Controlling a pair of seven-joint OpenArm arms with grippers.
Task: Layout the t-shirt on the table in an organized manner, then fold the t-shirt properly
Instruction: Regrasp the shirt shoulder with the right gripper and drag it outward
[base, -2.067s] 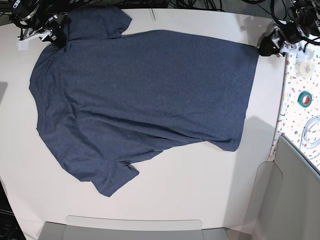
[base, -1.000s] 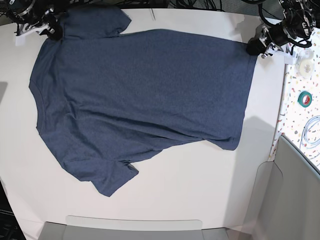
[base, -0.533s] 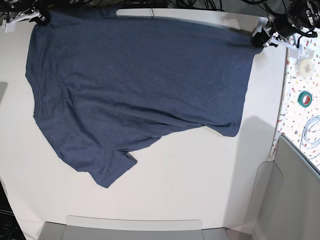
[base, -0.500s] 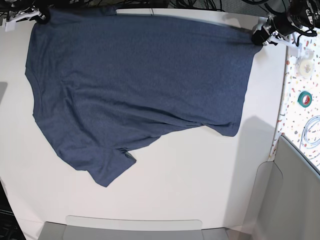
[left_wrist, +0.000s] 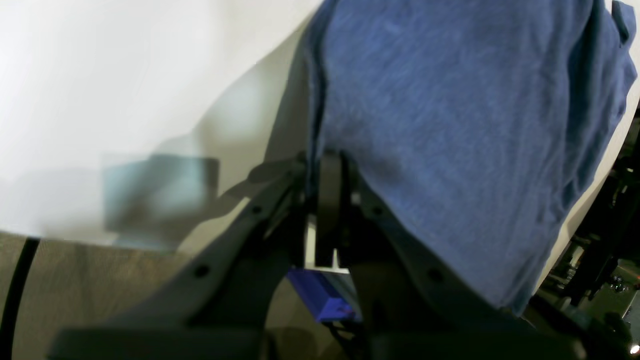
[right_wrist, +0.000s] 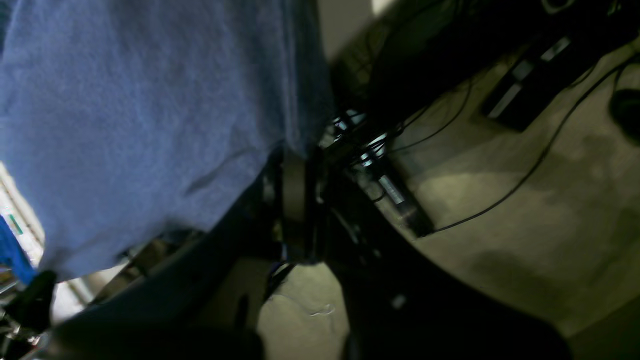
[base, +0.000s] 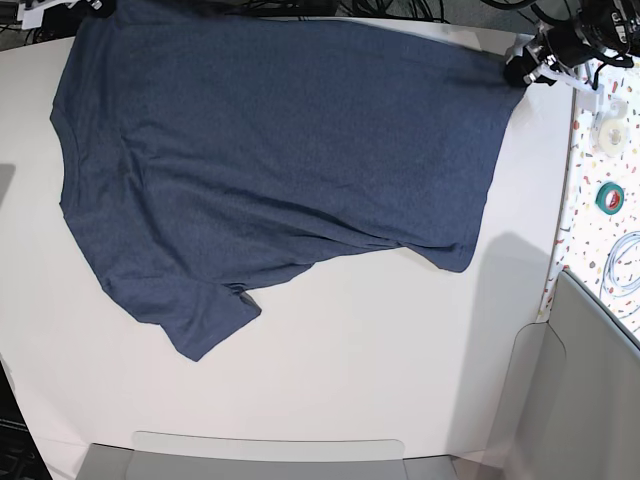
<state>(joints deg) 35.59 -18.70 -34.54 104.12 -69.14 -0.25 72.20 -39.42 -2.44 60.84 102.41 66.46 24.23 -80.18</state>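
Observation:
The dark navy t-shirt (base: 280, 170) lies plain side up across the white table (base: 380, 350), neck to the left and hem to the right. Its far edge is held up at both corners. My left gripper (base: 518, 68) is shut on the far hem corner, and the left wrist view shows its fingers (left_wrist: 327, 165) pinching the t-shirt (left_wrist: 450, 125) above the table (left_wrist: 100, 75). My right gripper (base: 95, 8) is shut on the far shoulder at the frame's top left. In the right wrist view the gripper (right_wrist: 297, 165) clamps the t-shirt (right_wrist: 150, 100) over the floor beyond the table.
A speckled strip (base: 590, 215) along the right side carries a green tape roll (base: 611, 196), a white roll (base: 610, 138) and a coiled cable (base: 622, 262). A grey panel (base: 590, 390) stands at the lower right and a grey tray (base: 270, 455) at the front. Cables hang behind the table.
Both grippers have pulled the shirt's far edge toward the back of the table. The whole shirt slid that way, and the near sleeve moved up and left.

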